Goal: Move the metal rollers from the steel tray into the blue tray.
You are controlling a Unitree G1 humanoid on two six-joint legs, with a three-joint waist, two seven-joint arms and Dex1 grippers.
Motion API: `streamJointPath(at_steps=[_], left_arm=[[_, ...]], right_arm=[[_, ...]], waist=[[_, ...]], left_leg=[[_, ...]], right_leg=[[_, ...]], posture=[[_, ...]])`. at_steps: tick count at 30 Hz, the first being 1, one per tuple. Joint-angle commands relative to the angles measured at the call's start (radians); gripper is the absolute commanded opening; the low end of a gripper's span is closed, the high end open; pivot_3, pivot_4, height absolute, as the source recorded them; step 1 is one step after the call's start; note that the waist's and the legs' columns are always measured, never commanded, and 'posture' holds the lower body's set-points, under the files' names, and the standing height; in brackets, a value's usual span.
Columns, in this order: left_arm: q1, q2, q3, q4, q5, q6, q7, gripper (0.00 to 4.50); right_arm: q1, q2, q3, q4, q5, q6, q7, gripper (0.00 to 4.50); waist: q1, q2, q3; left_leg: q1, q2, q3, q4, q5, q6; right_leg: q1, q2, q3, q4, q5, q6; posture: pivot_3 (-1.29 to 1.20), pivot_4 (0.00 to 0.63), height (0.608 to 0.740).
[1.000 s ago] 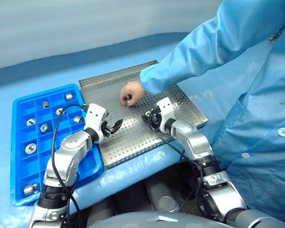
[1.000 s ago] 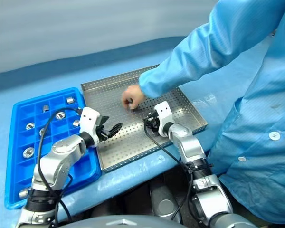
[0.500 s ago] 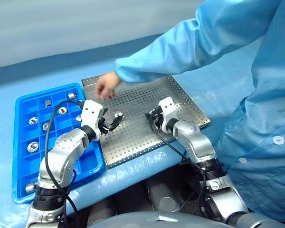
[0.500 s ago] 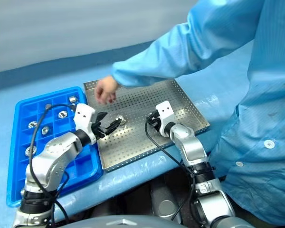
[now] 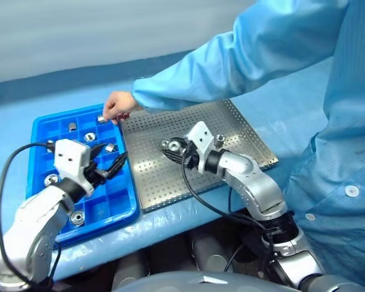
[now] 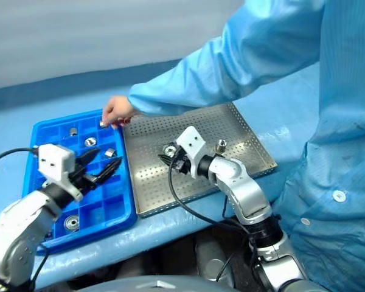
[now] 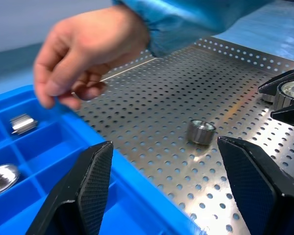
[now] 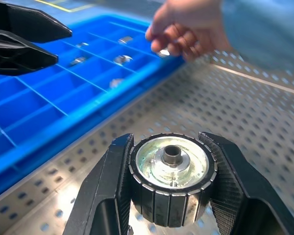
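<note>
Carry step under way: the right end effector [image 8: 169,196] is clamped on 1 metal roller [image 8: 170,177], a finger pressed to each side of its ribbed barrel, and it hangs above the steel tray [image 5: 231,131], over the part nearer the blue tray [image 5: 118,204]. The roller's flanged face with the dark centre hole looks mostly up; its axis runs across the fingers and roughly upright, its far end toward the steel tray. It looks about as wide as it is long.

2 more rollers stand upright on the steel tray, one just by the right fingertips and one behind the right wrist, axes vertical. Several rollers already sit in the blue tray's compartments, such as 1 [image 5: 78,217] near its front edge.

The left end effector [image 6: 97,168] hovers over the blue tray, fingers spread, nothing between them. A person's hand [image 5: 117,107] pinches something small at the blue tray's far corner beside the steel tray.

Next, I'd judge: sweep the right arm across the blue rim to a free compartment, clear of the hand and left end effector, lower, release.
</note>
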Motion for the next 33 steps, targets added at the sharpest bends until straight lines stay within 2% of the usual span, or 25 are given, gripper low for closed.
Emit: streamJointPath(at_steps=[1, 11, 17, 26, 33], left_arm=[[0.060, -0.004, 0.097, -0.103, -0.002, -0.038, 0.037, 3.72], [0.352, -0.112, 0.266, -0.267, -0.042, -0.116, 0.090, 3.72], [0.503, -0.148, 0.253, -0.269, -0.050, -0.241, 0.116, 3.72], [0.617, -0.173, 0.148, -0.269, -0.023, -0.345, 0.187, 3.72], [0.591, -0.153, 0.095, -0.269, -0.004, -0.324, 0.224, 3.72]], right_arm=[[-0.058, 0.023, 0.027, -0.004, 0.027, -0.036, 0.047, 1.73], [-0.199, 0.158, 0.144, 0.290, -0.002, -0.148, 0.148, 1.73], [-0.235, 0.219, 0.185, 0.427, -0.037, -0.228, 0.182, 1.73], [-0.305, 0.255, 0.149, 0.605, -0.071, -0.342, 0.207, 1.73], [-0.418, 0.347, 0.051, 0.903, -0.067, -0.463, 0.195, 1.73]], waist=[[0.027, 0.000, 0.000], [0.164, -0.001, 0.000], [0.220, -0.001, 0.000], [0.247, -0.001, 0.001], [0.248, 0.000, 0.001]], left_leg=[[0.000, 0.000, 0.000, 0.000, 0.000, 0.000], [0.000, 0.001, 0.000, -0.001, 0.000, 0.000], [0.000, 0.001, 0.000, 0.000, 0.000, -0.001], [-0.001, 0.003, 0.000, 0.000, -0.001, -0.002], [0.000, 0.002, -0.002, -0.002, -0.001, -0.004]], right_leg=[[0.000, 0.000, 0.000, 0.000, 0.000, -0.001], [0.000, -0.001, -0.003, 0.000, -0.002, -0.013], [0.001, -0.001, -0.007, -0.001, -0.006, -0.011], [0.000, -0.001, -0.011, -0.001, -0.007, -0.012], [0.000, 0.002, -0.016, -0.001, -0.009, -0.017]], posture=[[0.00, 0.150, 0.740], [0.20, 0.150, 0.740], [0.27, 0.150, 0.740], [0.31, 0.150, 0.740], [0.31, 0.150, 0.740]])
